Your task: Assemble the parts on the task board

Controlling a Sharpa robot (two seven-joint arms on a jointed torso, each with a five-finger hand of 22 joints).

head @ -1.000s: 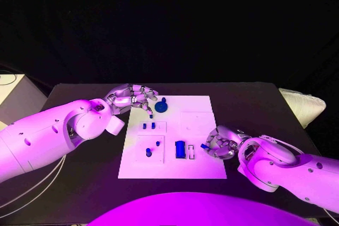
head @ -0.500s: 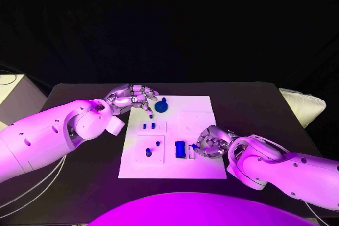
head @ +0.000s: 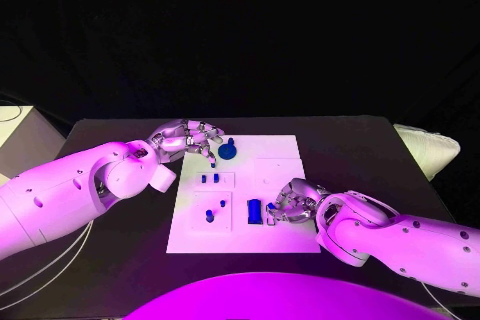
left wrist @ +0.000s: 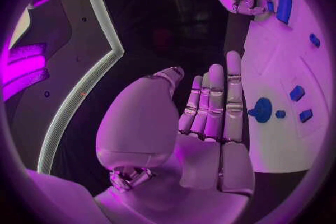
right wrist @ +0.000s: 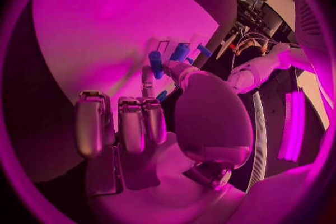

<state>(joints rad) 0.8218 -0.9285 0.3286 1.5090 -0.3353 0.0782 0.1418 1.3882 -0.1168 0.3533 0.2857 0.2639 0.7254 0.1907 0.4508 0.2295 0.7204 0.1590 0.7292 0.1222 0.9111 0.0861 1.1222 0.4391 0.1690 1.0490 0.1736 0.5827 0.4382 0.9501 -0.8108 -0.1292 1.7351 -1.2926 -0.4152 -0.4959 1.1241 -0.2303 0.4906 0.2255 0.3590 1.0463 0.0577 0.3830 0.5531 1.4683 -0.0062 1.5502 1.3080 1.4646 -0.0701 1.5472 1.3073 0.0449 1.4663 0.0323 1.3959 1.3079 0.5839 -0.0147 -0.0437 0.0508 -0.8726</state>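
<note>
The white task board (head: 285, 157) lies mid-table. My right hand (head: 295, 202) hovers over its near right part and pinches a small blue part (head: 272, 208) just above the narrow slot beside the blue block (head: 255, 210). The right wrist view shows this small blue part (right wrist: 162, 95) between thumb and curled fingers. My left hand (head: 190, 138) sits at the board's far left corner, fingers apart and holding nothing, next to the round blue part (head: 229, 151). The left wrist view shows the left hand (left wrist: 210, 117) with straight fingers beside the round blue part (left wrist: 262, 110). Two small pegs (head: 209, 178) stand mid-left.
Two more small blue parts (head: 212, 213) sit in the near left recess of the board. A white padded object (head: 430, 150) lies at the table's right edge, and a pale box (head: 18, 132) stands off the left side.
My right hand has moved left onto the board with the small blue part, from the board's right edge to the slot by the blue block. The left hand has stayed put.
</note>
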